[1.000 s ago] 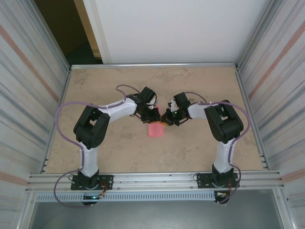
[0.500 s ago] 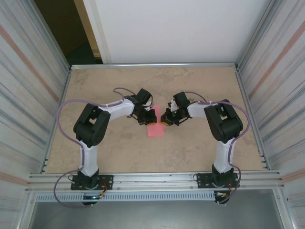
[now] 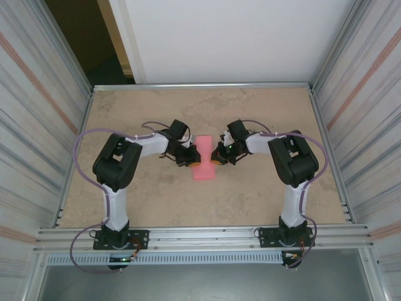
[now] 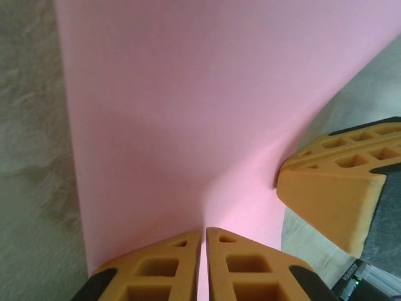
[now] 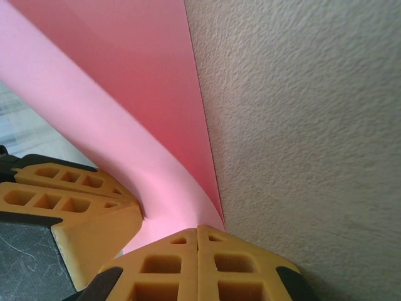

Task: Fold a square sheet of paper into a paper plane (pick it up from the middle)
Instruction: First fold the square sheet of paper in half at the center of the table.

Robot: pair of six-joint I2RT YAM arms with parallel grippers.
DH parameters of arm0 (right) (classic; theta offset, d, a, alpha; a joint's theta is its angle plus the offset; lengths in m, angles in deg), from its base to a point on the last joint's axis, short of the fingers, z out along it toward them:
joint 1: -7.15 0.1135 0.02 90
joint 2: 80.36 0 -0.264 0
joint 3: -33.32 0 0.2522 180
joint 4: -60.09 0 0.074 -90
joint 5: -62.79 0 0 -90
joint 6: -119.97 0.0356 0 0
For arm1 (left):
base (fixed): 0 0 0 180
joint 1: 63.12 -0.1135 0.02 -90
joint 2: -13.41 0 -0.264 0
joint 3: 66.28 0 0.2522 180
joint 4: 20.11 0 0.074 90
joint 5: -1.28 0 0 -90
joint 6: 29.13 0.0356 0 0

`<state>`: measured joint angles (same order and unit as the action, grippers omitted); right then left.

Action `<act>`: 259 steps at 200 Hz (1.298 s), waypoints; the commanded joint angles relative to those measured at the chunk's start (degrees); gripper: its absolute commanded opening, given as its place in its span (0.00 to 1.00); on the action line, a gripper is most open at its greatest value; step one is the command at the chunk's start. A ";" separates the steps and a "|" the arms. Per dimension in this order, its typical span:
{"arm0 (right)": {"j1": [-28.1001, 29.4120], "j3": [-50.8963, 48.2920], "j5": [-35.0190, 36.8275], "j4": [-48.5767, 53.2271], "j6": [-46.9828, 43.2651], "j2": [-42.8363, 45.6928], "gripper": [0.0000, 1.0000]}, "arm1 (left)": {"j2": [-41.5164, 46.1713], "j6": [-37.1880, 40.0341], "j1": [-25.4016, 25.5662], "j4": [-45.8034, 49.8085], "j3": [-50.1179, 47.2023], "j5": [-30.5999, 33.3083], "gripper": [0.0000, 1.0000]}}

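The square sheet of paper (image 3: 204,164) is plain pink and hangs between my two grippers over the middle of the table. In the left wrist view the sheet (image 4: 188,125) spreads wide and smooth, and my left gripper (image 4: 204,241) is slightly open over it. My right gripper (image 5: 198,231) is shut on the opposite edge, where the sheet (image 5: 125,100) curls up and away in a bend. From above, the left gripper (image 3: 190,158) and the right gripper (image 3: 217,157) face each other across the paper. No paper plane shape shows.
The beige table (image 3: 263,200) is ringed by a metal rail (image 3: 200,86) and ribbed side walls. The right gripper's orange fingers (image 4: 335,188) stand close at the right in the left wrist view. The left gripper's fingers (image 5: 69,200) stand at the lower left in the right wrist view.
The left gripper has drawn back to the left. The pink sheet now shows longer from above, reaching farther towards the back of the table. The right gripper has stayed put.
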<state>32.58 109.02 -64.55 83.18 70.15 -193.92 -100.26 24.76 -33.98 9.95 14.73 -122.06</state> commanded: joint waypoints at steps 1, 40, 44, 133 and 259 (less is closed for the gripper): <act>0.94 -3.65 14.08 9.94 -1.16 -7.19 0.00 | 1.58 1.82 -2.45 2.53 -3.57 3.04 0.13; 0.92 -3.26 15.41 11.30 -1.67 -7.51 0.00 | 6.05 2.59 -4.39 3.20 -7.97 3.38 0.14; 0.90 -3.25 15.51 11.25 -1.69 -7.52 0.00 | 6.63 2.70 -4.57 3.40 -8.17 3.42 0.14; 0.77 -2.34 16.18 11.87 -1.69 -8.24 0.00 | 7.08 -2.20 -0.90 -9.75 -4.32 -4.82 0.14; -0.29 -2.34 17.94 13.40 -3.62 -10.05 0.00 | 2.59 -1.36 -9.77 -16.74 -12.39 -4.45 0.14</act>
<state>32.58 110.74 -64.35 85.95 68.12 -195.21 -99.30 22.92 -39.40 -7.15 6.60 -128.58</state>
